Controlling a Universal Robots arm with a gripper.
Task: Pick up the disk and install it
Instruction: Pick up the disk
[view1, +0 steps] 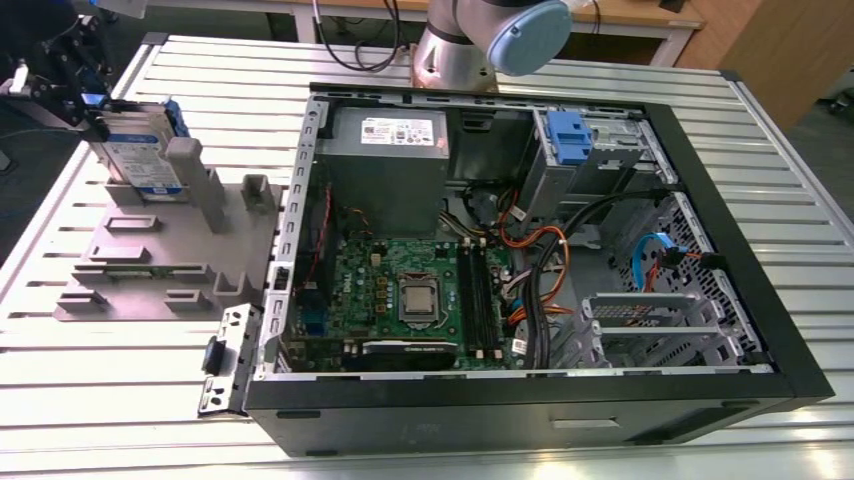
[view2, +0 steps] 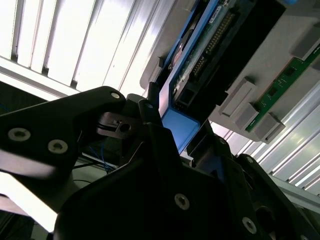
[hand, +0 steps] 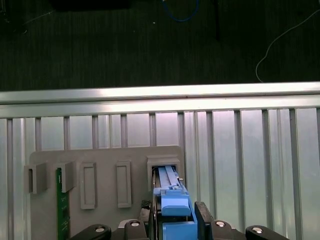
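Over at the exterior view's left, on the ribbed metal table (view1: 80, 400), I see the disk (view1: 140, 155) standing on edge in a slot of the grey holder rack (view1: 147, 260), with the gripper (view1: 96, 108) at its top end. The open computer case (view1: 747, 330) sits well apart toward that view's right, and its metal drive cage (view1: 641, 312) has no disk in it, so I judge the job to be at the very start: the grasp is being made, while the lift and the whole installation are left to do. From this side the disk shows a silver body, a white-and-blue label and blue plastic along its edges. In the second wrist view, the gripper (view2: 180, 131) has its dark fingers (view2: 150, 117) against both sides of the disk's blue end rail, and I make out no gap; the disk (view2: 200, 55) runs away from me into the holder rack (view2: 295, 35), its dark underside and connector row facing the camera, with a green circuit board (view2: 280, 85) in a neighbouring slot. In the first wrist view, the gripper (hand: 176, 220) is closed narrowly on that blue rail, and the disk (hand: 169, 180) sits seated in its slot of the holder rack (hand: 105, 155), not raised out of it.
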